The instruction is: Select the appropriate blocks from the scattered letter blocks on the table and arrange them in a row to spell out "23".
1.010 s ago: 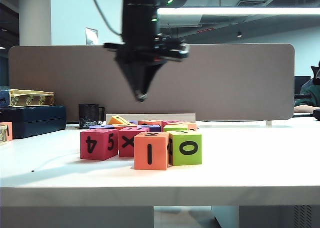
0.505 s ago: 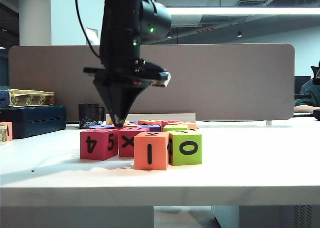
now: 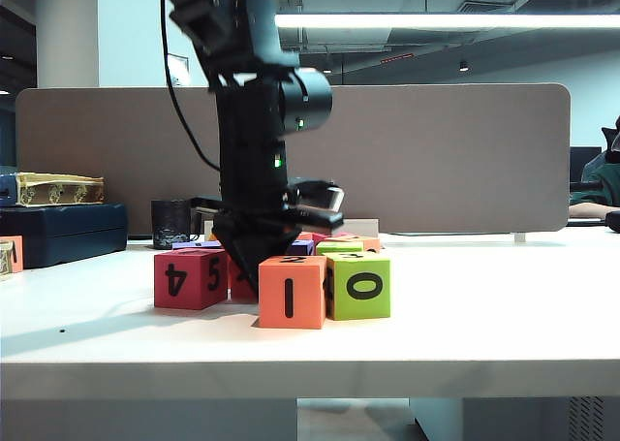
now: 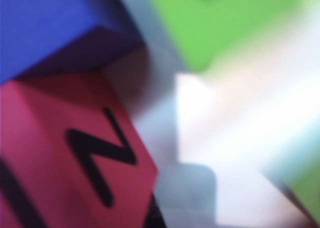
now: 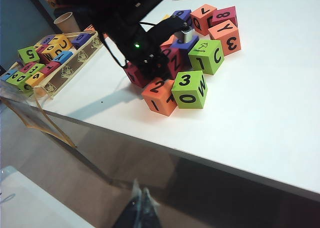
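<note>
Two of the scattered letter blocks stand side by side at the front of the cluster on the white table. One is an orange cube with "2" on top. The other is a lime-green cube with "3" on top. My left gripper points down, shut to a point and empty, just behind the orange cube, between pink cubes. The blurred left wrist view shows a pink cube very close. My right gripper is shut and empty, off the table's front edge.
More cubes crowd behind: a pink "4" cube, a green "C" cube, an orange "3" cube, a purple cube. A tray of blocks and a paper cup lie beyond. A black mug stands before the divider panel.
My left arm has come down from above the cluster until its shut tip is among the blocks behind the orange cube, covering the pink "X" cube. The blocks have not visibly shifted.
</note>
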You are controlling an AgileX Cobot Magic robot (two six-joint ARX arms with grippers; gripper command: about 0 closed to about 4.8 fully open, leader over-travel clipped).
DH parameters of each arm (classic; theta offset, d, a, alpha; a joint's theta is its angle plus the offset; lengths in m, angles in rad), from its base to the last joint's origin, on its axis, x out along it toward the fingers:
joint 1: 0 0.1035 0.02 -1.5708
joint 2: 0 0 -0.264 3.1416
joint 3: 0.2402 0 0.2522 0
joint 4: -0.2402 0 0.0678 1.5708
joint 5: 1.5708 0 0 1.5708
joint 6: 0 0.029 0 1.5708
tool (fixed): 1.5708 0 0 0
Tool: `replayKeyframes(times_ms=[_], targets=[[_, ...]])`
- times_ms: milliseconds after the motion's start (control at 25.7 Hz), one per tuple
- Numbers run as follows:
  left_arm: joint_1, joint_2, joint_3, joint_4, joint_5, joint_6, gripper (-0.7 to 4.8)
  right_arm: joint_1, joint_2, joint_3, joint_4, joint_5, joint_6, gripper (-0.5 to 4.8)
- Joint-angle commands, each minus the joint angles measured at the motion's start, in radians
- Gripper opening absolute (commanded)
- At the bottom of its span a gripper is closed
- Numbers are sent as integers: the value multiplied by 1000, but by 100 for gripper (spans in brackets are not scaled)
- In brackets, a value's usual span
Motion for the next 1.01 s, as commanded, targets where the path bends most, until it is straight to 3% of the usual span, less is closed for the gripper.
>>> replayKeyframes(times_ms=[39,233,466,583,660,816,1010], targets=[[21,13,1,93,-97,40,16,0,3,2,13,1,-3,-1],[60,13,13,194,-129,52,16,0,3,2,14,1,-3,-1],[84,8,64,123,-127,53,16,0,3,2,13,2,-3,-1],[74,-4,114,49,-114,77,16,-1,3,2,13,2,-3,-1],[56,-27,174,-43,-17,90,16,-1,3,2,14,7,-3,-1],[32,-42,267,-272,26,-29,21,0,2,2,10,5,-3,-1],[-14,-72,286,-513,178,-46,21,0,2,2,8,6,-3,-1]])
